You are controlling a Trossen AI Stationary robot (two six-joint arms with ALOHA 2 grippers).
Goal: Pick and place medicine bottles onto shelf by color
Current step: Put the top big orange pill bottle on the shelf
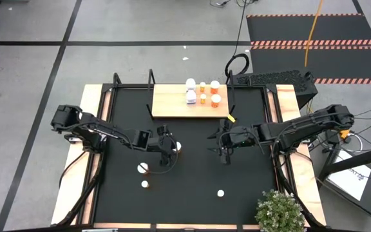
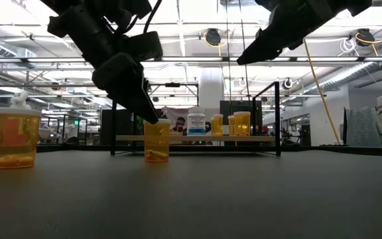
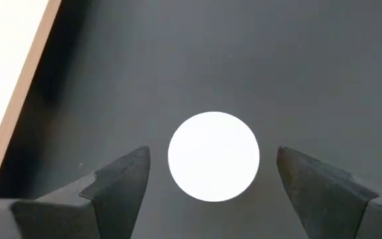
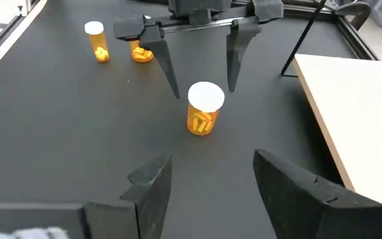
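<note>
An orange medicine bottle (image 4: 204, 114) with a white cap (image 3: 213, 156) stands upright on the black table, left of the middle. My left gripper (image 1: 171, 151) is open above it, slanting down. Its fingers (image 3: 121, 176) stand on either side of the cap with a gap on each side. My right gripper (image 4: 211, 179) is open and holds nothing; it hovers right of the middle and points toward that bottle. The light-wood shelf (image 1: 169, 103) lies at the far side, with white and orange bottles (image 1: 201, 93) standing on it.
Three more orange bottles stand on the near half of the table: two at the left (image 1: 143, 169) (image 1: 145, 184) and one at the right (image 1: 221, 193). A potted plant (image 1: 279, 211) sits at the near right corner. Black shelf uprights (image 2: 276, 119) rise at the far side.
</note>
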